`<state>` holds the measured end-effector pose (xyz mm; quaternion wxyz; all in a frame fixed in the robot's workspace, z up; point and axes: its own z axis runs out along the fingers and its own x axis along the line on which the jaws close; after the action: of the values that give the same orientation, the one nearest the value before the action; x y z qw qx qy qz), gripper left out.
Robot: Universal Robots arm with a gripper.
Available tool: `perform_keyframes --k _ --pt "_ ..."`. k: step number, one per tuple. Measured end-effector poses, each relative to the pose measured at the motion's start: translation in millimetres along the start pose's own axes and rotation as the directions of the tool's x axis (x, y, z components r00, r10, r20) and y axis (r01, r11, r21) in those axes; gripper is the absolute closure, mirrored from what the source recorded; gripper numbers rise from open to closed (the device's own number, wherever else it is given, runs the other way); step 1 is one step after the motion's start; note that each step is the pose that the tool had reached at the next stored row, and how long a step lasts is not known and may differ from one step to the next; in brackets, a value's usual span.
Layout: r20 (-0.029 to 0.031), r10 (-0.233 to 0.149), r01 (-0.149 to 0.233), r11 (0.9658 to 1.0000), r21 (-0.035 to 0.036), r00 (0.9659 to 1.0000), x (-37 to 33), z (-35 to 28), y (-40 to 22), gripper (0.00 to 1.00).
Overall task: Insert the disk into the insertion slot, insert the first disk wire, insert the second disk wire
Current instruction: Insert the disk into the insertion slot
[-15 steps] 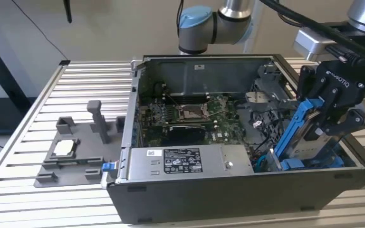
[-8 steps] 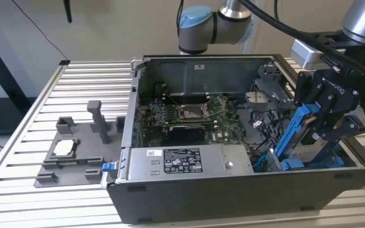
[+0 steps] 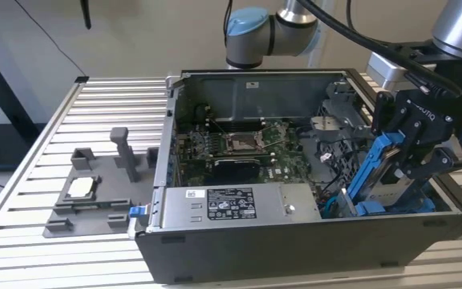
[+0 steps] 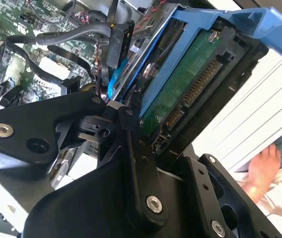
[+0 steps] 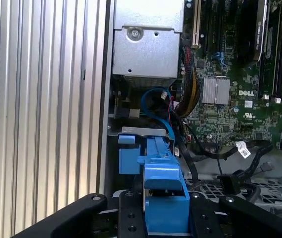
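— Which step is this?
— The first one, I think: putting the disk (image 3: 375, 168) into the slot (image 3: 403, 209). The black gripper (image 3: 414, 158) pinches the disk tight. The disk hangs tilted over a corner of the case (image 3: 295, 256), at the exterior view's right. Its low end is down at the slot. I cannot tell how deep it sits.
— What does the move need?
— I think the disk must line up straight with the slot. Then it needs a soft push to slide in. The gap looks tight, so a tilt could jam it.
— What are the things like? Biggest first.
— The table (image 3: 110, 102) is long silver metal bars with grooves between. The case is a big dark box with one side open. The arm (image 3: 275, 30) is round and smooth, grey with a blue cap.
— And inside the case?
— A flat green board (image 3: 239, 144) with small shiny bits. A silver metal box (image 3: 231, 208) with a white sticker sits by the near wall.
— And the disk?
— Thin, flat and hard. It is grey metal in a smooth bright blue plastic frame. In the second wrist view its underside is green with a row of gold pins.
— The slot?
— A thin gap in grey sheet metal, with blue plastic bits.
— Anything smaller?
— The black wires (image 5: 230, 181). They are thin and bendy and lie loose, so I think they are not plugged in yet.
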<state>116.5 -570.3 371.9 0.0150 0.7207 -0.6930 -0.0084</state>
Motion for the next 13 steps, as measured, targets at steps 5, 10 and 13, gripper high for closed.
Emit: perform_keyframes --k 5,10,13 --pt "0.0 0.0 0.0 1.0 0.0005 1.0 0.0 0.0 0.0 0.67" --pt "-0.0001 0.0 0.0 1.0 0.0009 1.0 0.0 0.0 0.0 0.6" --pt "0.0 0.0 0.0 1.0 0.0012 1.0 0.0 0.0 0.0 0.53"
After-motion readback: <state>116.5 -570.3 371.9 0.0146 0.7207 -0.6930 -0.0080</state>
